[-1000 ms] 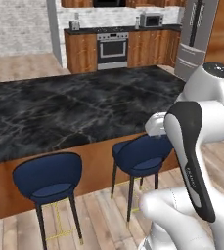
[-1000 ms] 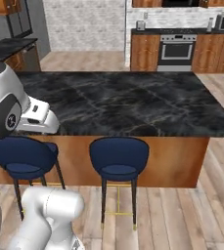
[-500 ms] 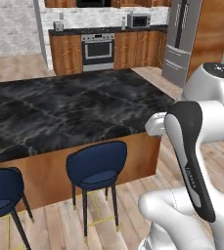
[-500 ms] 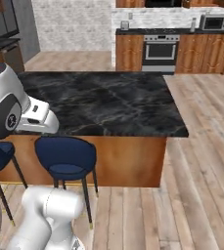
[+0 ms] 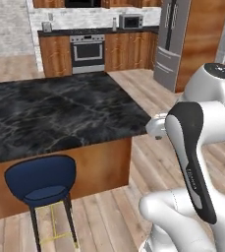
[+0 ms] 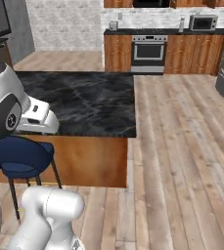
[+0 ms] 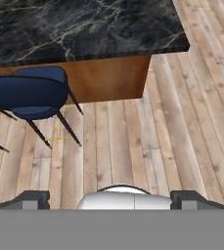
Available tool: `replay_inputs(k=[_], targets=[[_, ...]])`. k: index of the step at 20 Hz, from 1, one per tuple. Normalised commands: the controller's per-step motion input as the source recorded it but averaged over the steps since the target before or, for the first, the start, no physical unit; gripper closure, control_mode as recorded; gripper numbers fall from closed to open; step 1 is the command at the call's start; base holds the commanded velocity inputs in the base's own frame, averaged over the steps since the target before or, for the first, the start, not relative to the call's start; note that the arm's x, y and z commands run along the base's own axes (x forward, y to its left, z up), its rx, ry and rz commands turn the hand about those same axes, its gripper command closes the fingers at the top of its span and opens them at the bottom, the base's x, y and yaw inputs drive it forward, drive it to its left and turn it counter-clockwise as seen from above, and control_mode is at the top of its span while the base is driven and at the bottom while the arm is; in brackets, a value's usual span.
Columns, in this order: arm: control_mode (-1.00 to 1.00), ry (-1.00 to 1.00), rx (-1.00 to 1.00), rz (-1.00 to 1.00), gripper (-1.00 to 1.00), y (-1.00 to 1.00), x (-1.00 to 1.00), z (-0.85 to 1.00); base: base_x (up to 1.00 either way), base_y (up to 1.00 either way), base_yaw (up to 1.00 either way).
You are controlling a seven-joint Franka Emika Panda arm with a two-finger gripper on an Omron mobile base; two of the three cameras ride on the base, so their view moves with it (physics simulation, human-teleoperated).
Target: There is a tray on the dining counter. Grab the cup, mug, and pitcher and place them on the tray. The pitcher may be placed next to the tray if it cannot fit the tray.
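My gripper [image 7: 111,199] hangs empty with its fingertips [image 7: 33,199] spread wide, looking down at the plank floor just off the corner of the dining counter [image 5: 50,115]. The black marble top lies ahead of me and to my left; its wood front and a blue stool [image 7: 28,93] sit between me and the slab. No tray, cup, mug or pitcher stands on the stretch of marble I can see, so I cannot tell which way they lie from my hand. I judge the task has not begun: the base must bring the vessels into sight before any reach. Beyond the island stand an oven [image 6: 149,51] and wooden cabinets.
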Motion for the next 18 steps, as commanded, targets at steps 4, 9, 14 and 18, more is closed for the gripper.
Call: replay_inputs(k=[4, 9, 14, 18], targets=[[1.00, 0.00, 0.00, 0.00, -1.00, 0.00, 0.00, 0.00, 0.43, -1.00, 0.08], [1.00, 0.00, 0.00, 0.00, -1.00, 0.00, 0.00, 0.00, 0.62, -1.00, 0.07], [1.00, 0.00, 0.00, 0.00, -1.00, 0.00, 0.00, 0.00, 0.71, -1.00, 0.07], [1.00, 0.00, 0.00, 0.00, -1.00, 0.00, 0.00, 0.00, 0.84, -1.00, 0.05]])
